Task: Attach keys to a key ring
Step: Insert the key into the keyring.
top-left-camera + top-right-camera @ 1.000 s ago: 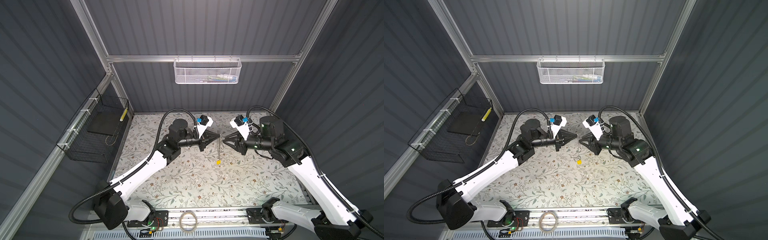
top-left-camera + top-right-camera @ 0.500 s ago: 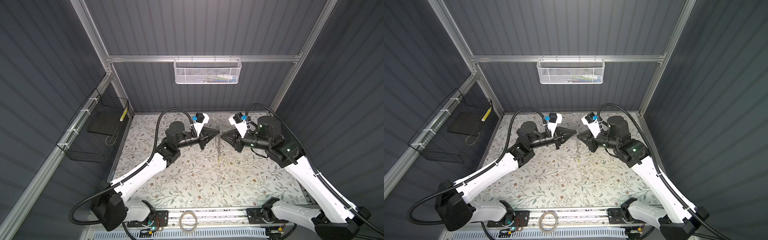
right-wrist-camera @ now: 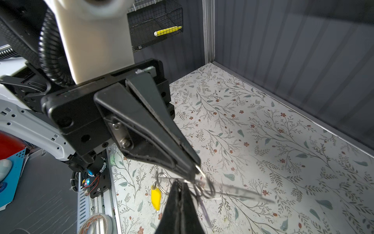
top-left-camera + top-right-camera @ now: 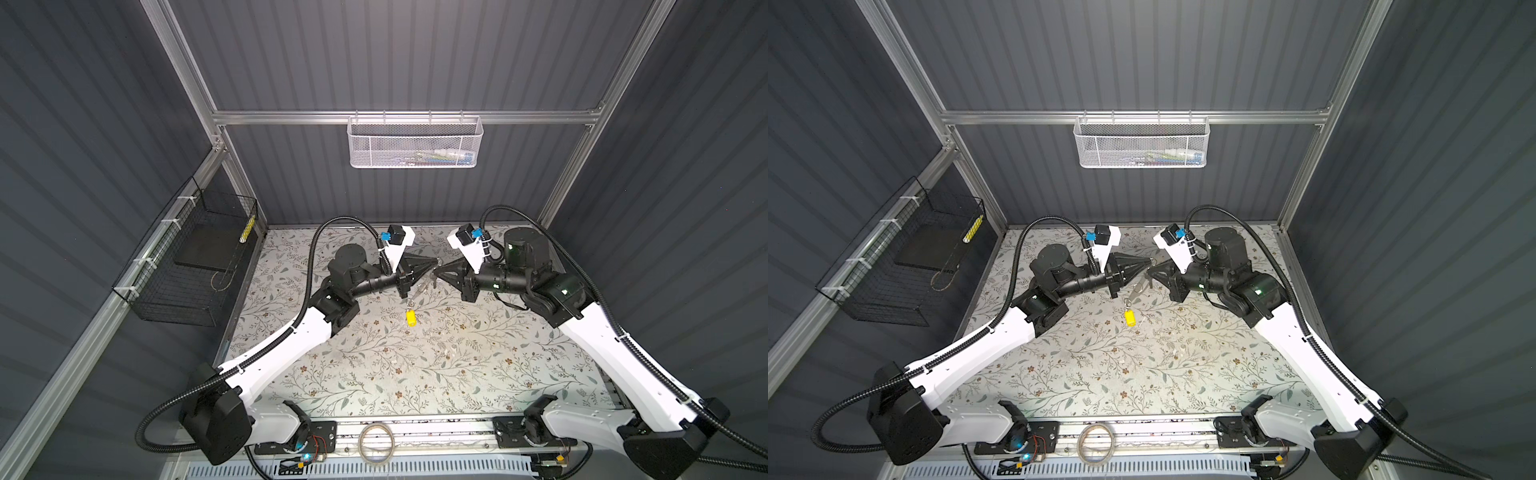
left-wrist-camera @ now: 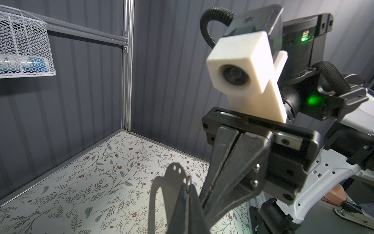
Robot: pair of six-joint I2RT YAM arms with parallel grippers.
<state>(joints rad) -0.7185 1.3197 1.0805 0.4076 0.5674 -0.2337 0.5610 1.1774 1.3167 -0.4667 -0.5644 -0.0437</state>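
Note:
My left gripper [image 4: 437, 261] and right gripper [image 4: 435, 272] meet tip to tip above the back of the floral mat [image 4: 374, 365]. In the right wrist view the left gripper [image 3: 194, 167] is shut on a thin wire loop of the key ring [image 3: 204, 188]. The right gripper [image 3: 179, 183] is shut on the ring's wire just beside it. The yellow key [image 3: 156, 197] tag dangles from a small ring below both grippers, also seen as the yellow key [image 4: 1130, 318] tag in a top view. A pale blurred streak [image 3: 242, 193] runs out from the rings; I cannot tell whether it is a key.
A tan tape roll [image 4: 376, 442] lies on the front rail. A black wire basket [image 4: 195, 257] hangs on the left wall and a white mesh basket [image 4: 413, 143] on the back wall. Dark walls close the mat on three sides.
The right gripper has moved in toward the left gripper's tip and shut. The yellow key tag has swung to the left under them.

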